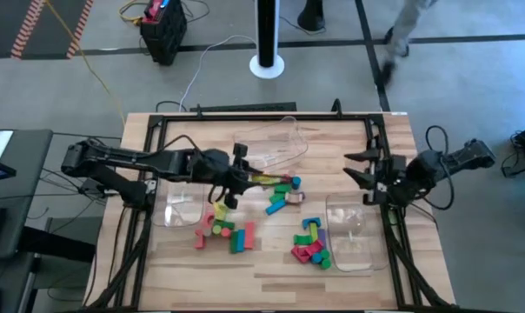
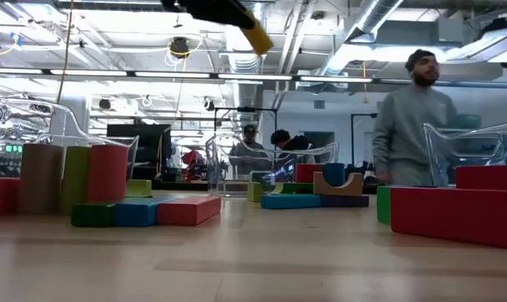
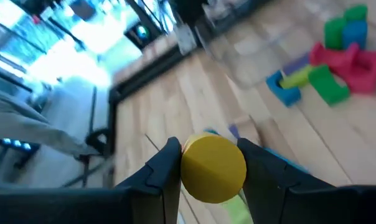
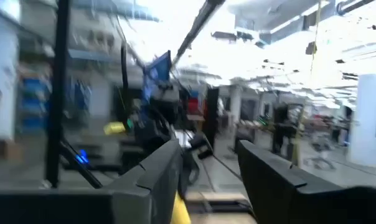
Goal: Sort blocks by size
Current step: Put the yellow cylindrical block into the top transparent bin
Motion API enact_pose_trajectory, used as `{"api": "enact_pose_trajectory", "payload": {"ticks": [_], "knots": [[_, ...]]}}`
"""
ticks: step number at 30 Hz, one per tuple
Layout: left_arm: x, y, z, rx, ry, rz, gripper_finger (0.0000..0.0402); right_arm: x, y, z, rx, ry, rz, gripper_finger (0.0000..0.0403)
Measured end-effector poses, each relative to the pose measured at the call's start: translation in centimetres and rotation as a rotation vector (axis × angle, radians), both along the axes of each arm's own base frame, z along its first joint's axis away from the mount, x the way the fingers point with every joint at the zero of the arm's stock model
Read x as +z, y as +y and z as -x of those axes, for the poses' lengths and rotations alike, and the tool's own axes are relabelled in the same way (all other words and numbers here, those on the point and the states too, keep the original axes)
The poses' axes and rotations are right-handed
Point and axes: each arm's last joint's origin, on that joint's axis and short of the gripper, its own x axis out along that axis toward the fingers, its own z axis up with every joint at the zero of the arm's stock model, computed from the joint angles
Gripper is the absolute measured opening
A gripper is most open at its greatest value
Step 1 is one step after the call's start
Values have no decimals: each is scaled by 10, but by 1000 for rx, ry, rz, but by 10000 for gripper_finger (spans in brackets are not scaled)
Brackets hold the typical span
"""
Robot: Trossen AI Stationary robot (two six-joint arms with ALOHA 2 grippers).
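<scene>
Clamping a yellow cylinder (image 3: 213,169) between its two dark fingers, the left gripper (image 1: 242,178) hangs above the middle of the worktop (image 1: 271,269), the arm reaching in from the left edge past a clear bin (image 1: 181,206) that sits near that edge. In the low view the same yellow piece shows lifted high over the table. Below and just left of the gripper, one cluster of blocks (image 1: 223,230) lies toward the front-left of centre, red, green, yellow and orange pieces touching or nearly touching. A second clear bin (image 1: 275,143), tipped at an angle, sits near the far edge. Farther right, a few blue and green blocks (image 1: 282,196) lie near the centre, and another cluster (image 1: 311,246) of red, green, blue and yellow pieces sits toward the front, just beside a third clear bin (image 1: 356,236) at the right edge. The right gripper (image 1: 364,175) is raised over the right side with its fingers spread and nothing between them. A person (image 2: 415,122) in grey stands beyond the table.
</scene>
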Motion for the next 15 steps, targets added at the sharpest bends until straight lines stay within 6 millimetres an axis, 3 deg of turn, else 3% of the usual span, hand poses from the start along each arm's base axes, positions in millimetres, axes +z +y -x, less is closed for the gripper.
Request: {"api": "enact_pose_trajectory", "payload": {"ticks": [7,12,15], "knots": [[24,22,13,-68,-124,36,128,26,0,-53,-114,216,105,240],[34,37,24,-106,-175,104,128,24,3,-87,-152,311,209,244],[31,46,29,-85,-175,109,128,20,1,-94,-168,346,220,244]]}}
